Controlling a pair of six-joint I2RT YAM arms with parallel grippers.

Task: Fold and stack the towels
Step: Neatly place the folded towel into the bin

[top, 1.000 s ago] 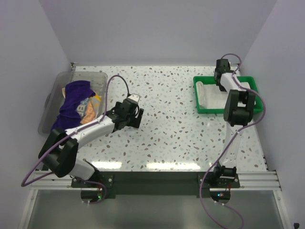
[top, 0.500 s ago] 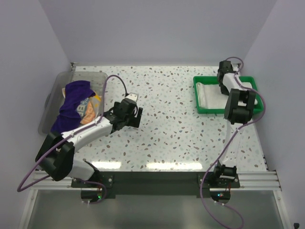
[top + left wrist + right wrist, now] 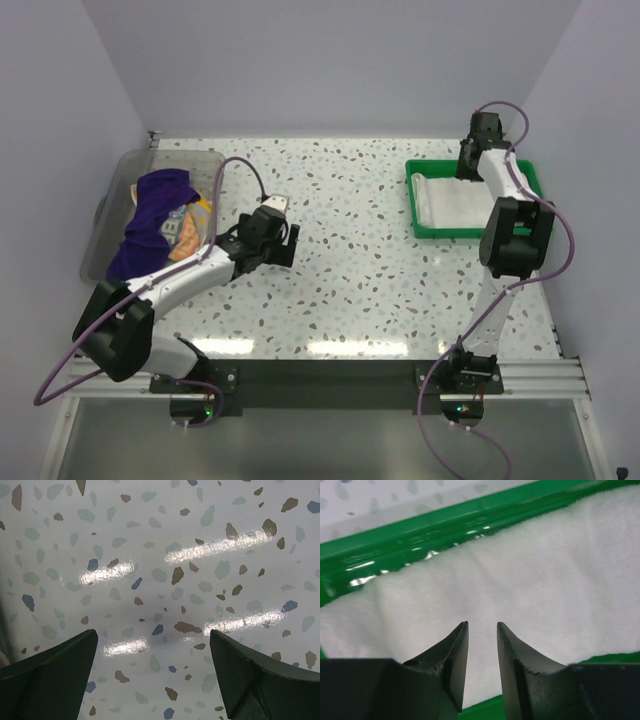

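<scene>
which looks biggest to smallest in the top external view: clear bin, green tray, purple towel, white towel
1. clear bin
2. green tray
3. purple towel and white towel: about alike; the purple one is crumpled, so no ranking between them

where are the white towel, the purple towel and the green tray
white towel (image 3: 450, 200), top view, middle of the folded cloth
purple towel (image 3: 152, 198), top view, its upper bulge
green tray (image 3: 450, 233), top view, near rim
</scene>
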